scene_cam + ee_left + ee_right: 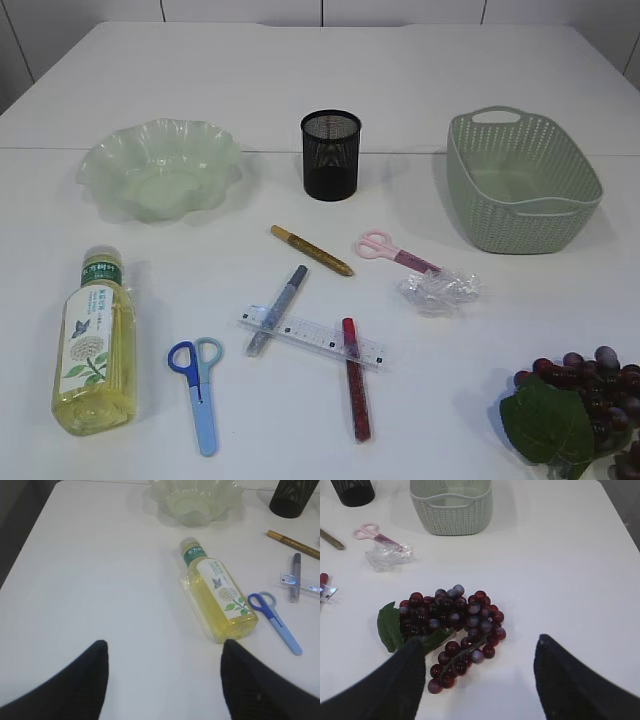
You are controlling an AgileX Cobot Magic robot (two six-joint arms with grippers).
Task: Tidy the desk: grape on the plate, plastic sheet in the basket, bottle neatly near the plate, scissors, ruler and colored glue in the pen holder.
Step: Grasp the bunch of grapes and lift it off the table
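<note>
we judge nothing is tidied yet, so the step in hand looks like the first pickups, and both sets of fingers stand open and empty above the bench: the left gripper hovers just short of the bottle, the right gripper over the near edge of the grape. to do this well, we would lower the right fingers around the thick middle of the bunch rather than the leaf, and close gently so no berries shed; for the bottle, lying on its side at near left, we would turn the left fingers to straddle it across its body. counting from near to far: one grape bunch at near right, one bottle, one blue scissors, three colored glue pens, red, grey-blue and gold, with one clear ruler lying across the red and grey-blue ones, one pink scissors touching one crumpled plastic sheet; then, farther back, one green plate at left, one black mesh pen holder in the middle and one green basket at right, all three holding nothing we can see.
</note>
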